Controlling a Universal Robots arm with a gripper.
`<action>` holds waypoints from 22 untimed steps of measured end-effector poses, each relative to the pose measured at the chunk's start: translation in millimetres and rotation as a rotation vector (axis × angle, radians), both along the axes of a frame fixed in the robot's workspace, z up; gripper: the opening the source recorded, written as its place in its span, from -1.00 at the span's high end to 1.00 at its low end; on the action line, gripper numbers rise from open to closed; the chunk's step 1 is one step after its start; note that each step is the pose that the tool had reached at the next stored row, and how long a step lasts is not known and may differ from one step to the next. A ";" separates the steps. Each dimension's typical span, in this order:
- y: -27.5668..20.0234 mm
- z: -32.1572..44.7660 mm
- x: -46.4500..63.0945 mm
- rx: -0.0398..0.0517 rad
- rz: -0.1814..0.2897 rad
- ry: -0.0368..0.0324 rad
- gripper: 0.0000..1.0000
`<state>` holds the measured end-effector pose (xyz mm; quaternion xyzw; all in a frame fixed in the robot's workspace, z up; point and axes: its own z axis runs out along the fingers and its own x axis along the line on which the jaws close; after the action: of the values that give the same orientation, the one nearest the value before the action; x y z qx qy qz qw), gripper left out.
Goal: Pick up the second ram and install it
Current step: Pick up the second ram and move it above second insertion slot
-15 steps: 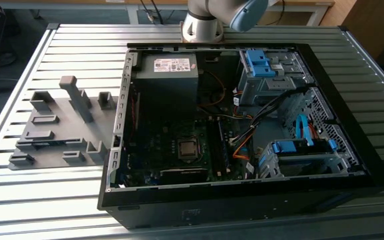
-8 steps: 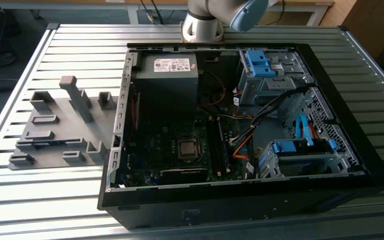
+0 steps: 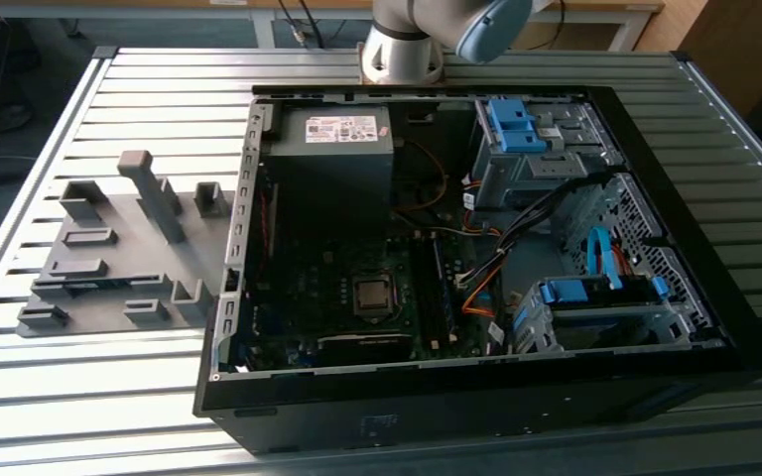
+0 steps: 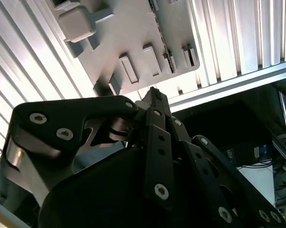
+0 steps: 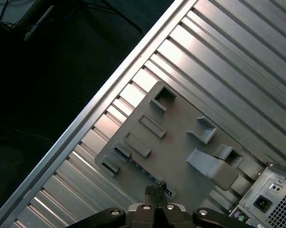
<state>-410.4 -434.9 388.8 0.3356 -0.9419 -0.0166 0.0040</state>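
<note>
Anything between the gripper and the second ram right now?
Nothing visible. The gripper hangs over the grey holder, where the second ram stands on edge, uncovered.

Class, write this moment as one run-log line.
hand: shut, empty, above holder | ram: in holder | case: open

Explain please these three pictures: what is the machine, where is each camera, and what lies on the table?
The machine is a robot arm with a gripper. The exterior view looks from off the arm at a ribbed metal table bearing an open computer case and a grey holder tray. Both wrist views come from cameras on the arm; its shut gripper hangs above that tray, holding nothing visible. A thin dark strip in the tray may be the memory stick; I cannot tell.
</note>
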 end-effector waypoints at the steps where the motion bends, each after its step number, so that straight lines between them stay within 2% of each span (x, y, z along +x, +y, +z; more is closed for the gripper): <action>1: 0.0 0.0 0.0 0.0000 0.010 0.0000 0.79; 22: -0.1 -1.0 0.0 -0.0001 0.243 0.0000 0.79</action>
<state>-410.4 -435.0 387.9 0.4471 -0.8943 -0.0159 0.0060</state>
